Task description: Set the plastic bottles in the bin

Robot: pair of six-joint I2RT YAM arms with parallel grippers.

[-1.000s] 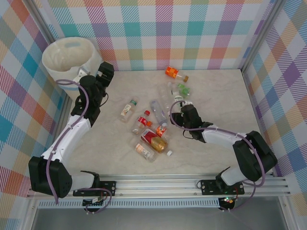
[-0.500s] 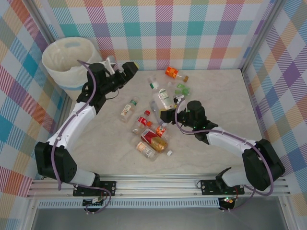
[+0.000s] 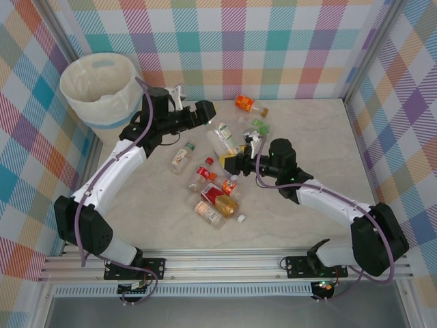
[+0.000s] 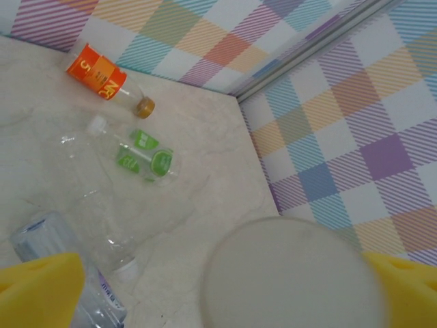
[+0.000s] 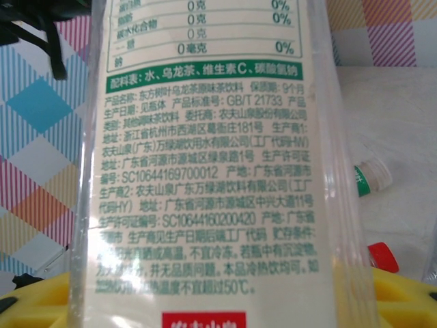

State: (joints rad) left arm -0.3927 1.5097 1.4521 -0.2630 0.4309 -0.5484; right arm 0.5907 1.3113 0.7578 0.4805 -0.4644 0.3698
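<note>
In the overhead view, right of centre, the right gripper (image 3: pixel 236 162) is clamped on a cream-labelled bottle (image 3: pixel 227 139) that slants up and to the left. Its far end lies just beside the left gripper (image 3: pixel 209 113).

In the right wrist view this bottle (image 5: pixel 205 171) stands in the middle with its top and bottom cut off by the frame. Green print covers the label, and a red band starts at the lower edge. The yellow fingers (image 5: pixel 41 301) show only at the bottom corners, largely hidden behind the bottle. At the right a green-and-white cap (image 5: pixel 372 176) and a red cap (image 5: pixel 382 258) peep out, with their bottles cut off or hidden.

In the left wrist view the left gripper (image 4: pixel 222 290) has its jaws well apart, one yellow tip in each bottom corner. A pale round shape (image 4: pixel 293 277) sits between them, too blurred to identify. It has a clear gap on its left side, and whether it touches the tip at the right cannot be told.

Beyond it an orange-labelled bottle (image 4: pixel 95 76) lies at upper left, with a green-labelled bottle (image 4: pixel 147 156) below it. A clear bottle (image 4: pixel 89 178) is hard to make out against the table (image 4: pixel 218 157). A bluish bottle (image 4: pixel 51 239) is partly hidden behind the lower-left tip.

The bin (image 3: pixel 109 113) stands at the upper left of the overhead view, well apart from the bottles. A red-labelled bottle (image 3: pixel 201 174) and several others lie in a cluster below centre.
</note>
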